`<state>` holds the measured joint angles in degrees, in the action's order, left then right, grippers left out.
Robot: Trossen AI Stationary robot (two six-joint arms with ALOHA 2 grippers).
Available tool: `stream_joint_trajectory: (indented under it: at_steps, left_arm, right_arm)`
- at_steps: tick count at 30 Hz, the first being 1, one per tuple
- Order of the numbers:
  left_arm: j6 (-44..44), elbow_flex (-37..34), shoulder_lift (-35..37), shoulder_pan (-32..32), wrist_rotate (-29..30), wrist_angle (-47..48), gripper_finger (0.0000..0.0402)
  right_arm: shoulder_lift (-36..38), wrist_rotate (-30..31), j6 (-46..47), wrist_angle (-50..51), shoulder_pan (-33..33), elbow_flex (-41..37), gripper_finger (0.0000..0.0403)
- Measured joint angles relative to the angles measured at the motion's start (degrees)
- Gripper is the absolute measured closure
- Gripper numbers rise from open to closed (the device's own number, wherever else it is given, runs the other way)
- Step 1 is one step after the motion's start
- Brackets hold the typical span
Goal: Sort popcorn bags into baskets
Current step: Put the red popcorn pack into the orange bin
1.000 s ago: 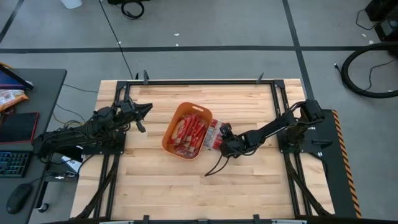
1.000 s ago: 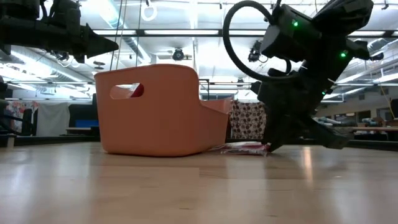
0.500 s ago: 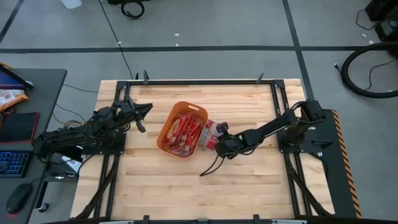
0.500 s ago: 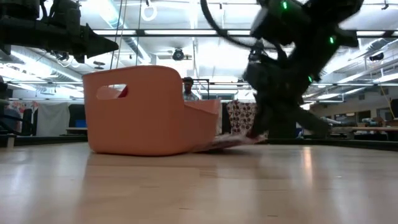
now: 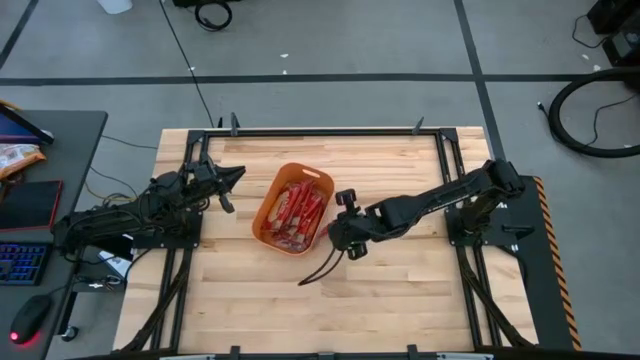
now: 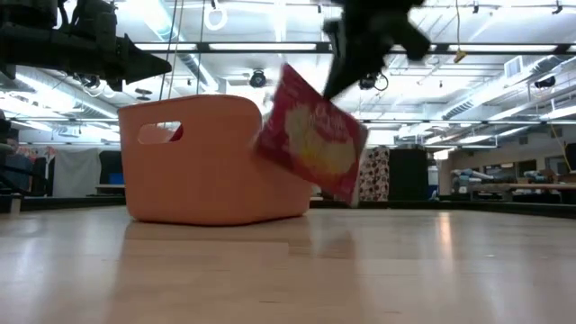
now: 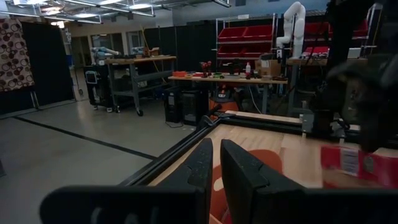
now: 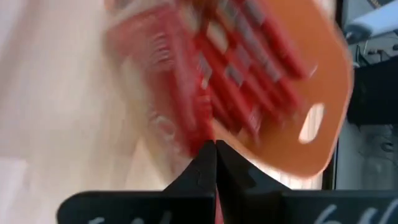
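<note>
Beside the orange basket (image 5: pixel 294 208), on its right-hand long wall near the middle of the table (image 5: pixel 400 300), your right tool (image 5: pixel 332 233) is closed on a popcorn bag (image 6: pixel 310 133) and holds it clear of the wood. The low view shows that bag hanging tilted, its lower corner off the table and its upper edge well above the basket rim. The basket already carries a packed row of red bags (image 5: pixel 296 209), lying along its long axis. The relation that matters: the basket opening lies to the left of your right tool, just beside it, so I judge the coming move to be a short carry leftward over the near wall, then a release. The bag must clear the rim first; a low pass could catch the wall and shove the basket. Your left tool (image 5: pixel 232 178) waits, fingers together, well apart, toward the table's left edge.
</note>
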<state>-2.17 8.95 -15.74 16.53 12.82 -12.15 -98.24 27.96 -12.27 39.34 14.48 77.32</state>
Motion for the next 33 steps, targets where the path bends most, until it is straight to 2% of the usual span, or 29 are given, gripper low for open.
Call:
stream_joint_trajectory:
  at_steps: [9,12,15,20,25,33]
  left_arm:
    - [0.0,0.0,0.0,0.0,0.0,0.0,0.0365]
    - [0.0,0.0,0.0,0.0,0.0,0.0,0.0365]
    - [0.0,0.0,0.0,0.0,0.0,0.0,0.0365]
    - [0.0,0.0,0.0,0.0,0.0,0.0,0.0365]
    - [0.0,0.0,0.0,0.0,0.0,0.0,0.0365]
    - [0.0,0.0,0.0,0.0,0.0,0.0,0.0365]
  right_arm:
    - [0.1,-1.6,1.1,1.0,-0.4,11.0,0.0401]
    - [0.1,-6.2,4.9,1.4,-1.4,11.1,0.0390]
    - [0.1,-11.3,8.1,1.4,-2.4,8.4,0.0365]
    - [0.0,-12.8,10.0,1.3,-1.8,1.9,0.0330]
    - [0.0,-13.0,2.7,-5.0,2.7,-7.4,0.0310]
    - [-0.1,-5.4,-5.0,-18.0,8.3,-19.4,0.0281]
